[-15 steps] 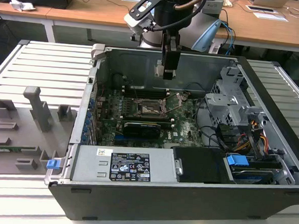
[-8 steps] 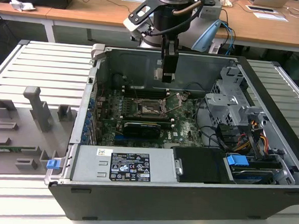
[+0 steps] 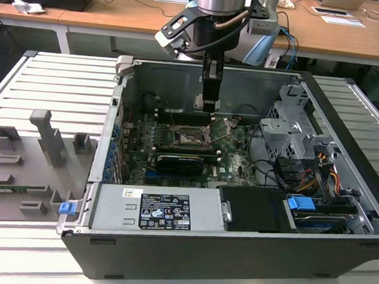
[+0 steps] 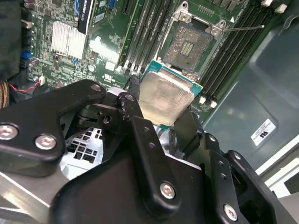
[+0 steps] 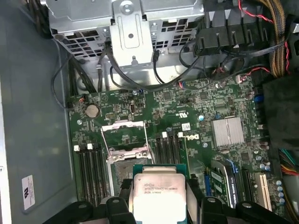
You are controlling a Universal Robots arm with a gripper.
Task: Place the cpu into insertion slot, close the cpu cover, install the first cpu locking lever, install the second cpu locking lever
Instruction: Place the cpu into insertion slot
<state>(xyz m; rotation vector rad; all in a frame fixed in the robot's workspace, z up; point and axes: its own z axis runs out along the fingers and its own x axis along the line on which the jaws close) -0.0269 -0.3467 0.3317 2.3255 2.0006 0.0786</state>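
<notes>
Step 1 is in hand: the cpu (image 4: 166,93) is pinched by the tool (image 4: 161,111), held clear of the uncovered insertion slot (image 4: 189,44); square alignment is judged necessary for seating.

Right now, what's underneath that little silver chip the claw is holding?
Below the cpu in the gripper lies the green motherboard with the insertion slot, open and empty. The board directly beneath the chip is hidden.

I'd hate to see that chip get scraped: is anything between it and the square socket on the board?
Nothing visible does. The claw holds the cpu over the board, just short of the insertion slot, whose contacts lie bare. The cpu cover appears swung back off it.
</notes>
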